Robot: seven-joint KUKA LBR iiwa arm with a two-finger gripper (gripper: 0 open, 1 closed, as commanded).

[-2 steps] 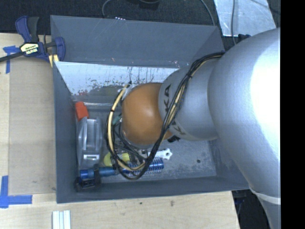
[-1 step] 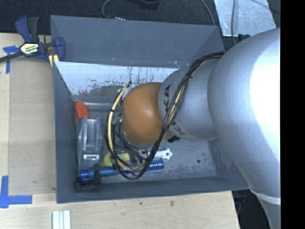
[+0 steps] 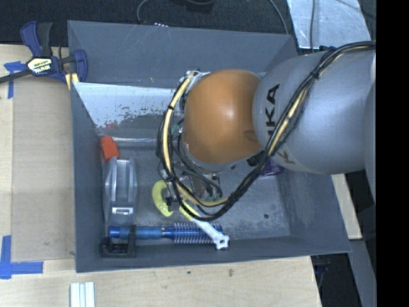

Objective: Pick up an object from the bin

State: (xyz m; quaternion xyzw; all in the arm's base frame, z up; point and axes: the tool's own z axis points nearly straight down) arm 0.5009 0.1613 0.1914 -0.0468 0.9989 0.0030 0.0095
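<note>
Claw [image 3: 192,194] of the KUKA arm hung low near the middle of the grey metal bin [image 3: 287,213], hidden under the arm's orange dome cover [image 3: 217,117] and its looped black and yellow cables [image 3: 167,139]; whether it was open or closed, or had hold of anything, could not be told.

Nearest to it, just to its left, lay a small yellow-green curved plastic piece [image 3: 160,198], likely the thing at stake. Trouble looked likeliest there. The piece was small and rounded and could squirt out of a grip that closed off-centre. The blue-handled brush with a coiled blue bristle head, lying just below, could be nudged or caught along with it. The loose cables might also snag on either.

The bin held at least five things in sight. At the left, a clear plastic bottle with an orange cap [image 3: 120,181] lay lengthwise, cap toward the upper wall; its contents, if any, could not be made out. Along the lower wall ran the brush, with a black block [image 3: 118,247] at its left end and a white wrench-like tool lying across its right end. The yellow-green piece sat between bottle and claw. Right of centre, a scrap of purple [image 3: 273,168] showed from beneath the arm, too hidden to name.
</note>
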